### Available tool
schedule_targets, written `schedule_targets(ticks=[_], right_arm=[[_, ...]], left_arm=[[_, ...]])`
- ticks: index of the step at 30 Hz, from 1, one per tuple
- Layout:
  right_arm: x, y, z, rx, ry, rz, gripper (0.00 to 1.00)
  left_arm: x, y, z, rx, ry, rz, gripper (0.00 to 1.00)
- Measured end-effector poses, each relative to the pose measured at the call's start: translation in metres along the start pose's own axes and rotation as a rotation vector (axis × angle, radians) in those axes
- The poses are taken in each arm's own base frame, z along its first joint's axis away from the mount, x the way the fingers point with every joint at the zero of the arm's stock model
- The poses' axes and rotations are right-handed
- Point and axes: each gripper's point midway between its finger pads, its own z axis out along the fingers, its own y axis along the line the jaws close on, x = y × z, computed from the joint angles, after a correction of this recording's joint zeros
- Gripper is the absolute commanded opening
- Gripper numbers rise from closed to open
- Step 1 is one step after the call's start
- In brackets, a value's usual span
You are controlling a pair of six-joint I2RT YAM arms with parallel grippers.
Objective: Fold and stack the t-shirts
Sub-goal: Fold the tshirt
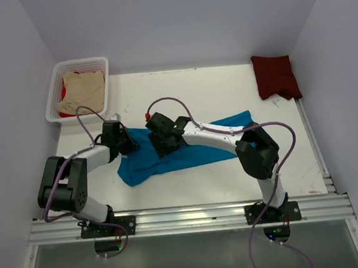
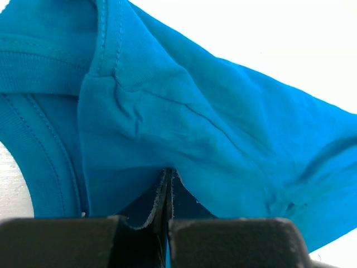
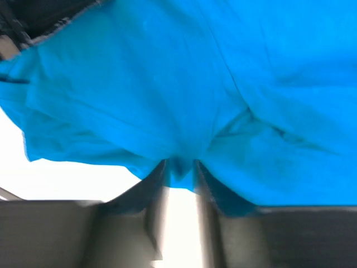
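Teal t-shirt [image 2: 212, 111] is clamped in left pincer [image 2: 168, 187]; right pincer [image 3: 179, 167] is part open at the cloth, not gripping it.

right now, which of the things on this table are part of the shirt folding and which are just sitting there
Part of the job:
teal-blue t-shirt, spread on the table
maroon t-shirt, folded, far right corner
beige t-shirt and red t-shirt, in the white lattice basket

Just there:
white lattice basket, far left corner
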Motion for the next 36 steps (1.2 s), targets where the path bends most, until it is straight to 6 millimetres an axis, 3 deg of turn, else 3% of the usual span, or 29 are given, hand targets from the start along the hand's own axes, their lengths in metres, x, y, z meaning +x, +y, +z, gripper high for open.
schedule_targets(ticks=[4, 9, 11, 13, 15, 17, 20, 23, 29, 36], right_arm=[[0.013, -0.010, -0.001, 0.035, 0.047, -0.020, 0.75], [0.025, -0.038, -0.007, 0.147, 0.066, -0.026, 0.80], [0.022, -0.055, -0.015, 0.193, 0.056, -0.004, 0.74], [0.010, -0.080, -0.023, 0.232, 0.023, 0.055, 0.63], [-0.005, -0.123, -0.035, 0.285, -0.026, 0.151, 0.33], [-0.022, -0.181, -0.050, 0.363, -0.096, 0.278, 0.00], [-0.037, -0.253, -0.066, 0.478, -0.175, 0.418, 0.00], [-0.041, -0.292, -0.066, 0.540, -0.200, 0.483, 0.00], [-0.024, -0.317, -0.040, 0.570, -0.152, 0.518, 0.00], [0.001, -0.333, -0.027, 0.582, -0.108, 0.551, 0.00]], left_arm=[[-0.001, 0.000, 0.001, 0.000, 0.000, 0.000, 0.00], [-0.002, -0.001, 0.001, -0.003, 0.001, 0.006, 0.00], [-0.002, 0.000, 0.001, -0.008, 0.002, 0.008, 0.00], [-0.004, 0.001, 0.001, -0.016, 0.000, 0.010, 0.00], [-0.005, 0.001, 0.001, -0.024, 0.000, 0.010, 0.00], [-0.008, 0.000, 0.004, -0.029, -0.001, 0.009, 0.00], [-0.014, -0.002, 0.008, -0.036, 0.002, 0.007, 0.00], [-0.015, -0.001, 0.007, -0.049, 0.006, 0.006, 0.00], [-0.015, 0.003, 0.000, -0.079, 0.004, 0.004, 0.00], [-0.016, 0.002, -0.005, -0.082, 0.001, 0.002, 0.00]])
